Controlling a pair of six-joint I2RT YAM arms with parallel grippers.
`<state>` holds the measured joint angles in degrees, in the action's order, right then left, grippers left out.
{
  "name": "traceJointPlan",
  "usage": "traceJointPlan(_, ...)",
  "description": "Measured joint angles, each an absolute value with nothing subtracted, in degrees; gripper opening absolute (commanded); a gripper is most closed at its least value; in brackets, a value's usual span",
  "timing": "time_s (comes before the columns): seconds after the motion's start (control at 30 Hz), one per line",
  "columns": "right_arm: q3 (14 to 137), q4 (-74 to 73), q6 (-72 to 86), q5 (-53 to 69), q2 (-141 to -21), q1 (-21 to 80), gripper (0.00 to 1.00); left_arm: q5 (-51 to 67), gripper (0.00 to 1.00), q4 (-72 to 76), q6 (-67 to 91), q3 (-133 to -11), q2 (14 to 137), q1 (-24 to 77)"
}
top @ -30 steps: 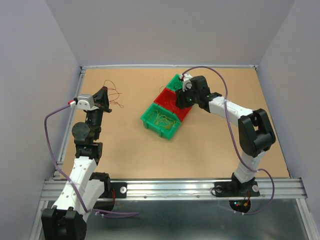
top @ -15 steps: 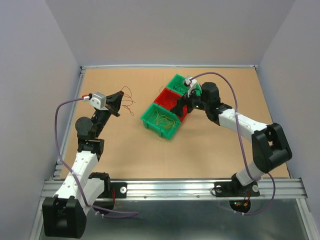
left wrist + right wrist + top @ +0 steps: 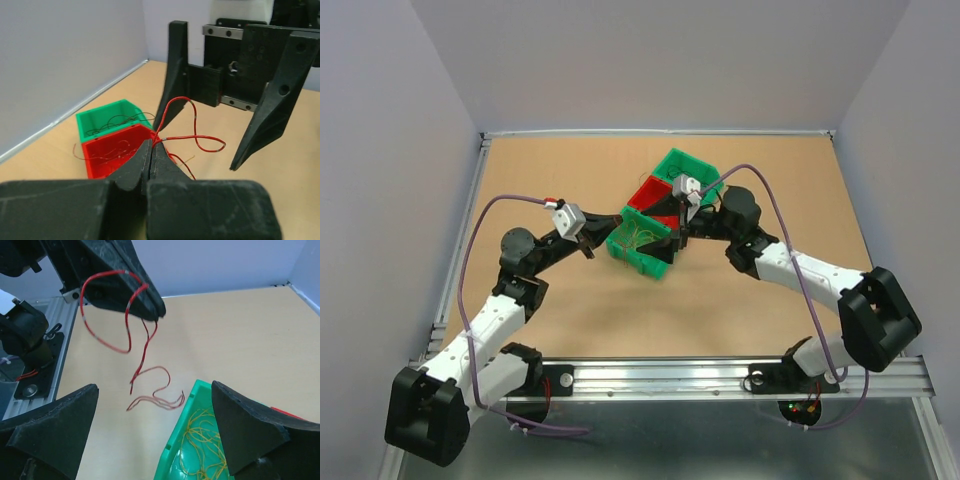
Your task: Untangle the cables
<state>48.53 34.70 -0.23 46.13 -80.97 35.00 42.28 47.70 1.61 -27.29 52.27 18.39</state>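
Red cables [image 3: 194, 120] hang pinched in the closed left gripper [image 3: 151, 146]; at three o'clock, the right gripper [image 3: 154, 387] gapes empty. Tan tabletop [image 3: 560, 290], grey walls [image 3: 670, 60].

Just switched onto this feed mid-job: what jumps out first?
The left gripper, shut on a clump of looping red cable, holds it in the air beside the row of bins at mid-table. Facing it, the right gripper stands wide open above the edge of the near green bin, the red strands hanging in front of its fingers. That bin holds yellow-orange cables.
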Motion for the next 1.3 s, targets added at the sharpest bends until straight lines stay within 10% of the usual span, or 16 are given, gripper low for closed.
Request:
traceJointPlan(0.37,51.2,35.7,-0.3,45.3,-89.7,40.7,0.81,39.8,0.0,42.8,-4.4,-28.1,52.3,22.5)
traceJointPlan(0.57,56.1,35.2,0.1,41.0,-94.2,42.9,0.02,40.0,0.05,42.0,-5.1,-28.3,52.3,22.8)
traceJointPlan(0.7,56.0,35.7,1.4,35.8,-93.8,42.9,0.01,40.9,0.29,41.6,-6.1,-28.4,52.4,22.8)
traceJointPlan(0.77,55.1,36.5,1.6,32.6,-92.6,42.9,0.01,40.7,0.64,40.9,-6.5,-29.0,52.7,22.8)
traceJointPlan(0.87,52.2,36.8,1.4,26.7,-88.6,42.8,0.01,38.1,0.89,39.9,-7.0,-30.0,52.9,22.8)
traceJointPlan(1.3,50.9,37.6,3.2,12.4,-85.7,30.2,0.01,30.4,0.98,43.6,-0.4,-30.2,53.2,13.3)
